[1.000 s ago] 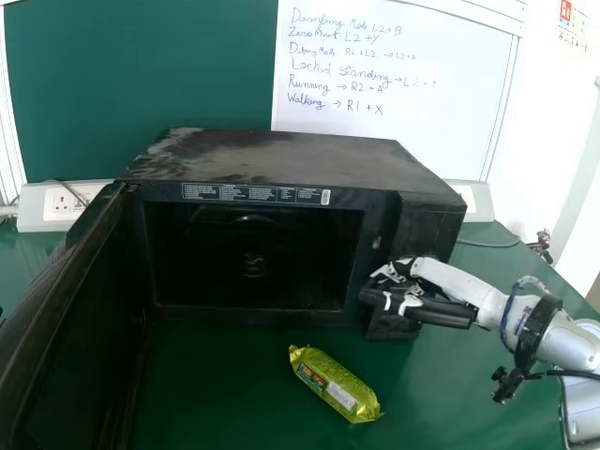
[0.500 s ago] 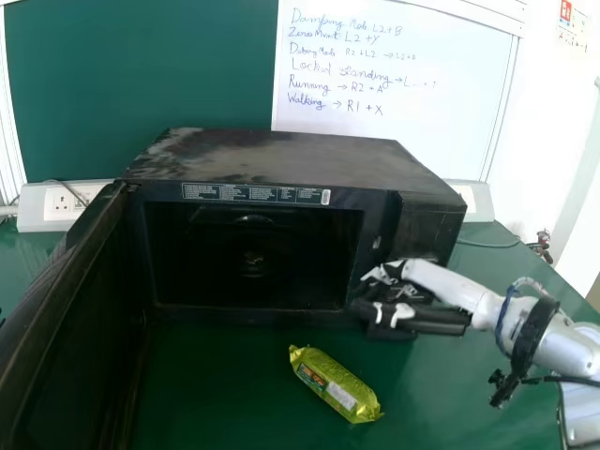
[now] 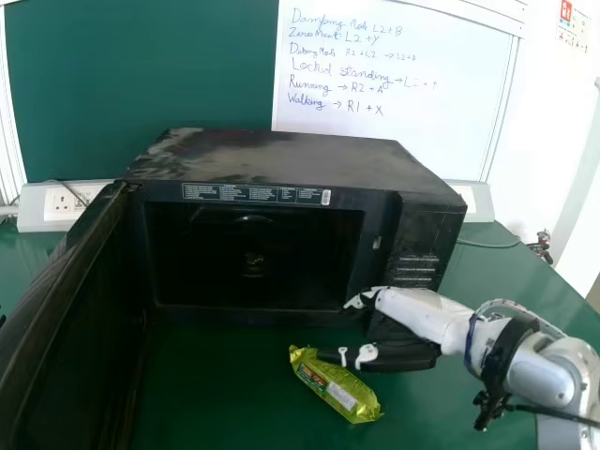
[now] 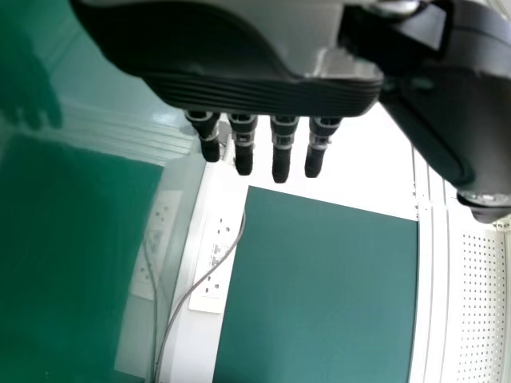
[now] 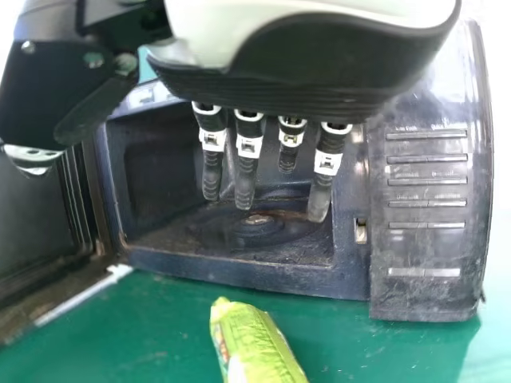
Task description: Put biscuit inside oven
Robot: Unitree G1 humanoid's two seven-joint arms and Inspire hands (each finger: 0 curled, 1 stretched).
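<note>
Oven door [image 3: 80, 309] partly cut off.

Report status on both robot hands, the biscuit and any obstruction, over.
Left robot hand open; right robot hand open near biscuit pack, contact unclear. Pack on table, before oven. Oven door open, not blocking.

head: forward-down | left wrist: faces green board [image 4: 319, 279] | right wrist: faces nearby oven [image 5: 279, 275], shared with head

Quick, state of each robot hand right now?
Left robot hand: open, fingers straight, holding nothing.
Right robot hand: open, holding nothing; it is right by the biscuit packet, but whether they touch I can't tell.
</note>
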